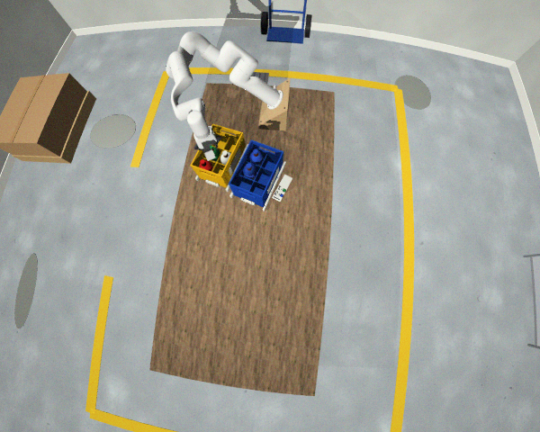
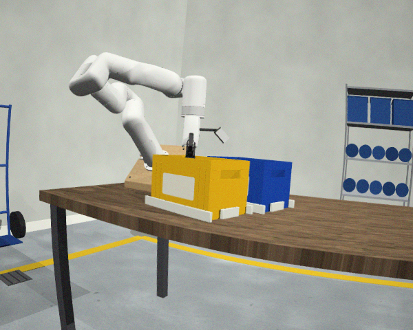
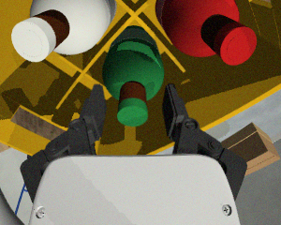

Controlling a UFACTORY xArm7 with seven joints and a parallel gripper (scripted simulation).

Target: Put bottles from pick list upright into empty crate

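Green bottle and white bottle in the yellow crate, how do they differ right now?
The green bottle has a green body and cap; the white bottle is white with a white cap. The green bottle's neck sits between the open gripper's fingers, untouched, while the white bottle stands off to one side, away from the gripper. They occupy separate compartments. Both stand upright in the yellow crate and have brown necks.
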